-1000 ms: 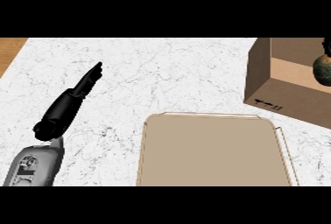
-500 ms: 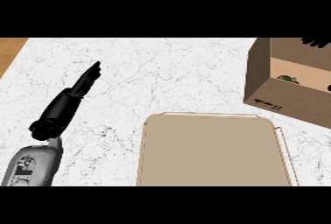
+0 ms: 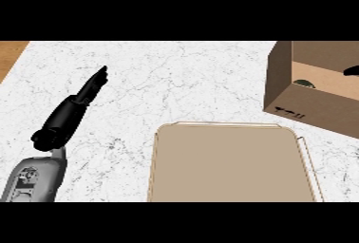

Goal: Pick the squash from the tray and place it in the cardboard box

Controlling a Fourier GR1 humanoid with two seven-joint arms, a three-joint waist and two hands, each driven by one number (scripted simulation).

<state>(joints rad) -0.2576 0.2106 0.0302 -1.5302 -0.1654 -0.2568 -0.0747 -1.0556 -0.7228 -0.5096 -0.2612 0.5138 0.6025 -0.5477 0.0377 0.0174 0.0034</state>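
Observation:
The cardboard box [image 3: 306,105] stands open at the right edge of the counter. Low inside it, against the near wall, a dark green bit of the squash [image 3: 305,83] shows; the rest is hidden by that wall. Only a black sliver of my right hand [image 3: 351,71] shows, over the box at the view's right edge and apart from the squash. The beige tray [image 3: 231,163] lies at the front middle with nothing on it. My left hand [image 3: 70,114] rests on the counter left of the tray, open, fingers straight and pointing away.
White marble counter spreads between the tray, the box and my left forearm [image 3: 32,178]. A strip of brown wood [image 3: 10,54] shows at the far left corner.
A second ago my right hand held the squash over the box. The squash now lies inside the box, and the hand has lifted off and slid to the right edge. The left hand stayed put.

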